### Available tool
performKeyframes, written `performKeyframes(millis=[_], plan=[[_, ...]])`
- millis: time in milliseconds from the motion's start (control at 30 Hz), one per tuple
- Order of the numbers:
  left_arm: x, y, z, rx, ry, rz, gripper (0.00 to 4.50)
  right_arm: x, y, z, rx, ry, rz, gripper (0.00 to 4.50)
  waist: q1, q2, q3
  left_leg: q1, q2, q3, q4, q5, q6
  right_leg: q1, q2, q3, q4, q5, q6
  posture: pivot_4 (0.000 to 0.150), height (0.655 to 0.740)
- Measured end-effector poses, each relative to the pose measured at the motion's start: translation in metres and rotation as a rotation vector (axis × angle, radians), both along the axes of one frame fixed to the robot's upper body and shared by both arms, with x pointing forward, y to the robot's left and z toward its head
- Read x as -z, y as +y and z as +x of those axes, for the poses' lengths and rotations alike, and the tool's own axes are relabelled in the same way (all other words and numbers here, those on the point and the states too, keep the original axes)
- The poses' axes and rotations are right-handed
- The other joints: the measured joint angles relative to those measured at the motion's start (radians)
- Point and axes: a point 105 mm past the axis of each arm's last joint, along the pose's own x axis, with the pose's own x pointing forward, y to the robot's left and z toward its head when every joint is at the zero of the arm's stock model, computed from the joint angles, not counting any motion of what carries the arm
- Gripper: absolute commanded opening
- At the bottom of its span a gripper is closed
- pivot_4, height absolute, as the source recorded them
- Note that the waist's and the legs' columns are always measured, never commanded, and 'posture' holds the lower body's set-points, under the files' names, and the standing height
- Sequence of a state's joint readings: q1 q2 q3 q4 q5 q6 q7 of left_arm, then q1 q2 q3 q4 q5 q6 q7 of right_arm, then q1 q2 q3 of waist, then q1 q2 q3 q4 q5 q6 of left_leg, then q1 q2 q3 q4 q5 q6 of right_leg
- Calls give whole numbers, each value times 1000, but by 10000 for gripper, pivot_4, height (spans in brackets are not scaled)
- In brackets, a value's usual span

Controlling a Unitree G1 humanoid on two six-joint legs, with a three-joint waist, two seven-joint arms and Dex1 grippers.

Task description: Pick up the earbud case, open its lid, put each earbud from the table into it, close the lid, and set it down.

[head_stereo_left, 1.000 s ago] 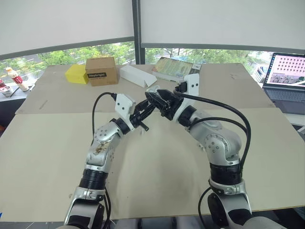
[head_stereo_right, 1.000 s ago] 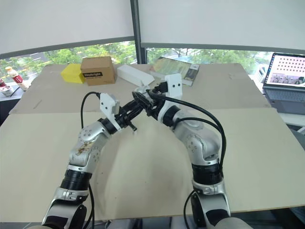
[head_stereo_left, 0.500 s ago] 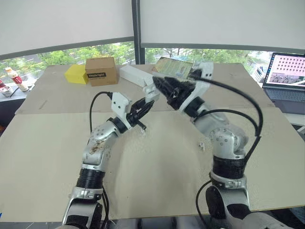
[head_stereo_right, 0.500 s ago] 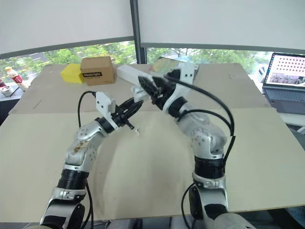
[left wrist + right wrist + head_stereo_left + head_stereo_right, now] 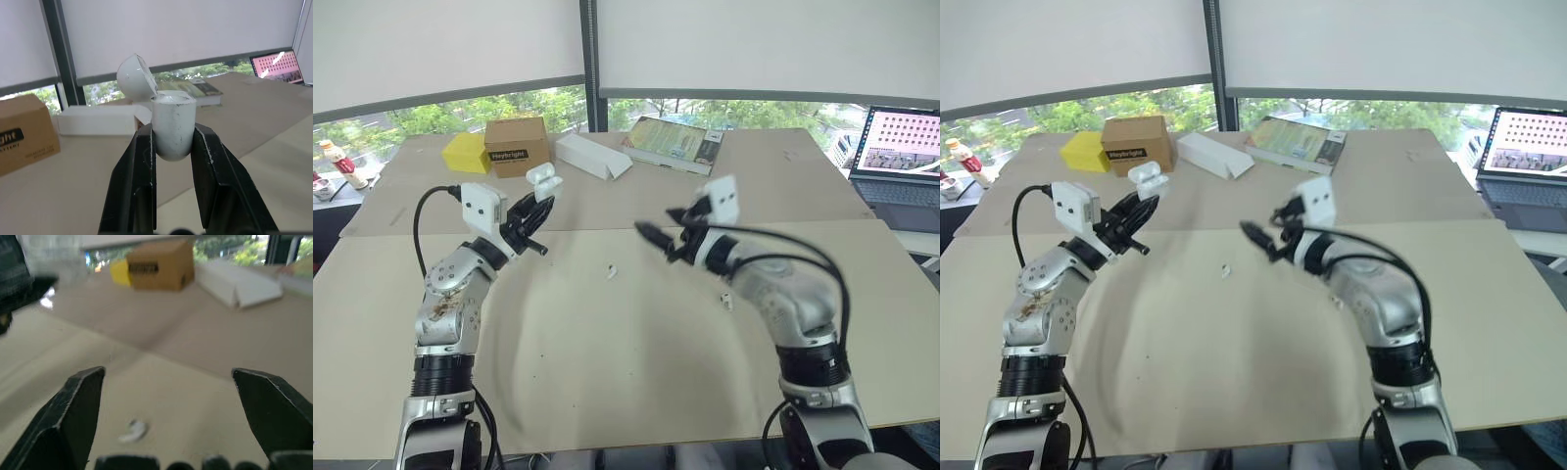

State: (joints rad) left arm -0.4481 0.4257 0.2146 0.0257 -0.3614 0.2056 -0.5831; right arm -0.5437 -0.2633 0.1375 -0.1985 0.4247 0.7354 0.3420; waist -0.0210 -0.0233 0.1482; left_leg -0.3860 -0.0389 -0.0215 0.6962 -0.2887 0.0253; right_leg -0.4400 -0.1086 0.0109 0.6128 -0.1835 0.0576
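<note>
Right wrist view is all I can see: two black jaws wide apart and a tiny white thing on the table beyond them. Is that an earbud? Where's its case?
Observer: Yes, that's an earbud. The earbud case is off the table, clamped upright in the left jaws.
Operator: Is it open?
Observer: Yes, its lid is flipped back.
Operator: Just one earbud to collect?
Observer: No, a second earbud lies on the table, further to the robot's right than the first.
</note>
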Motion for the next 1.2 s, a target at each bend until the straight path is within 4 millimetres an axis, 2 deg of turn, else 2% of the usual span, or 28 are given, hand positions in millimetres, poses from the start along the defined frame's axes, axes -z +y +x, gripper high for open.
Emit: performKeyframes(millis=[100,133,233,367,500,567,733,1000,1200], plan=[[-3,-2,-3,-3,-10,5,5017,19,15,-3,-10,1,-56,44840,0,0,0,0,0,0,0,0,0,0,0,0,0,0,0,1500,7400],[-3,-2,-5,-5,-14,9,5017,26,16,-2,-2,-11,-85,42306,1,0,0,1,0,0,0,0,-1,1,0,0,0,0,0,1500,7400],[1,0,-7,-14,-1,11,5017,43,13,2,33,3,-126,32907,5,0,0,1,0,0,0,0,-1,1,0,0,-1,0,0,1500,7400],[1,-1,-8,-15,-2,13,5017,54,7,11,82,20,-150,19283,3,0,0,1,0,0,0,1,-2,1,0,0,0,0,0,1500,7400],[1,-2,-8,-12,-3,14,5017,50,18,15,80,5,-119,5253,0,0,0,1,0,0,-1,2,-4,0,0,0,0,0,0,1500,7400],[1,-3,-8,-8,-1,16,5017,44,26,18,72,-22,-109,211,-2,0,0,1,0,0,-1,3,-5,0,1,0,0,0,0,1500,7400],[2,-6,-7,0,2,20,5017,38,47,20,42,-56,-91,211,-6,0,0,1,0,0,-1,3,-5,0,1,0,0,0,0,1500,7400],[3,-6,-8,2,4,21,5017,50,69,18,-11,-54,-138,211,-18,0,0,1,0,0,-1,3,-6,0,1,0,0,0,0,1500,7400],[3,-7,-9,4,2,22,5017,59,72,24,35,-40,-188,211,-21,0,0,1,0,-1,-2,3,-6,0,1,0,0,0,0,1500,7400]])
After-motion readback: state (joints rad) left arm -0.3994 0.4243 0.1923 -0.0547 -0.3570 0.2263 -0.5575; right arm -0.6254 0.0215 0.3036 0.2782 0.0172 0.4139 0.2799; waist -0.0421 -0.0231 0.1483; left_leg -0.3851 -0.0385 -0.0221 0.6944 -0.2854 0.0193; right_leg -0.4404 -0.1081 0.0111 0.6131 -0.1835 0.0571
